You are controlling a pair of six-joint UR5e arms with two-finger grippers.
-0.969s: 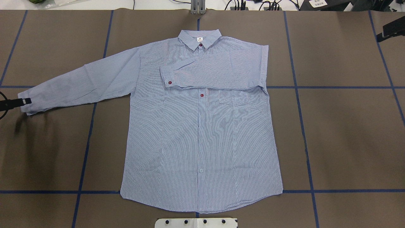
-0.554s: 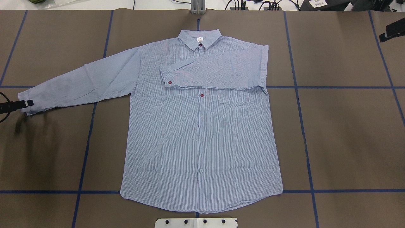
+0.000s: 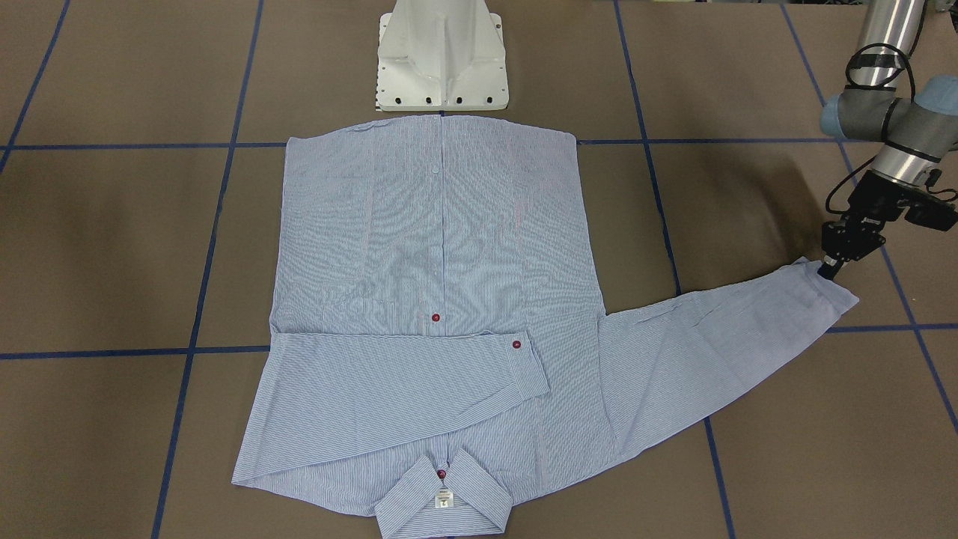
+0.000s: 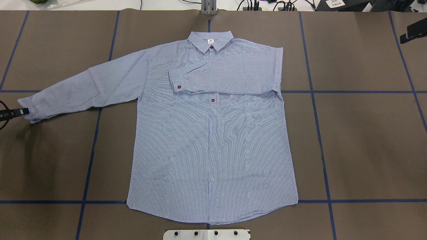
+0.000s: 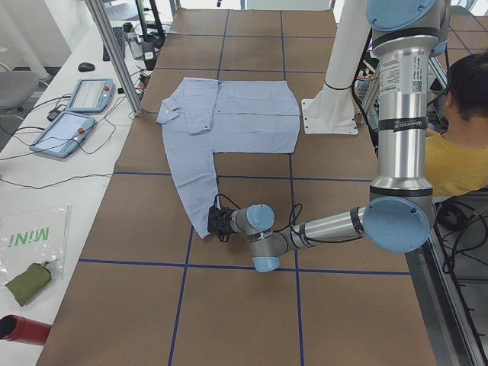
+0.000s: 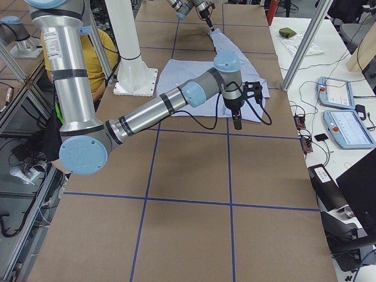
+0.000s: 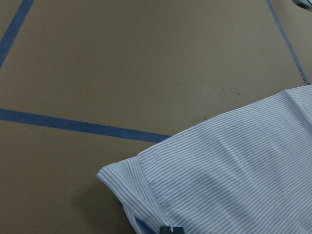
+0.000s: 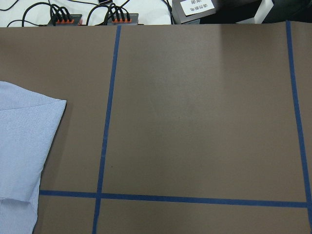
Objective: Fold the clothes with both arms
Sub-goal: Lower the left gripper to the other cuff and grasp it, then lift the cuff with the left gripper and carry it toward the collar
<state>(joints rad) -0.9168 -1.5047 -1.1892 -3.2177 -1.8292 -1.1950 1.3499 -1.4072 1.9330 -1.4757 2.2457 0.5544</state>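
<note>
The light blue striped shirt (image 4: pixel 213 140) lies face up and buttoned on the brown table, collar (image 4: pixel 210 41) at the far side. Its right sleeve (image 4: pixel 227 76) is folded across the chest. The other sleeve (image 4: pixel 90 86) stretches out flat to the left, and its cuff (image 3: pixel 827 296) ends at my left gripper (image 3: pixel 826 271). That gripper (image 4: pixel 24 111) looks shut on the cuff's (image 7: pixel 146 195) edge, fingers close together. My right gripper (image 6: pixel 237 122) hangs over bare table beyond the shirt's right shoulder, touching nothing. Its fingers are too small to judge.
The white pedestal base (image 3: pixel 441 60) stands just to the near side of the shirt's hem. Blue tape lines (image 4: pixel 320 133) grid the table. A person in a yellow shirt (image 5: pixel 457 164) sits behind the robot. Touch pendants (image 6: pixel 346 111) and cables lie on the side bench past the far edge.
My left gripper has closed on the cuff's end, and the cuff has shifted slightly with it. The right arm has barely moved.
</note>
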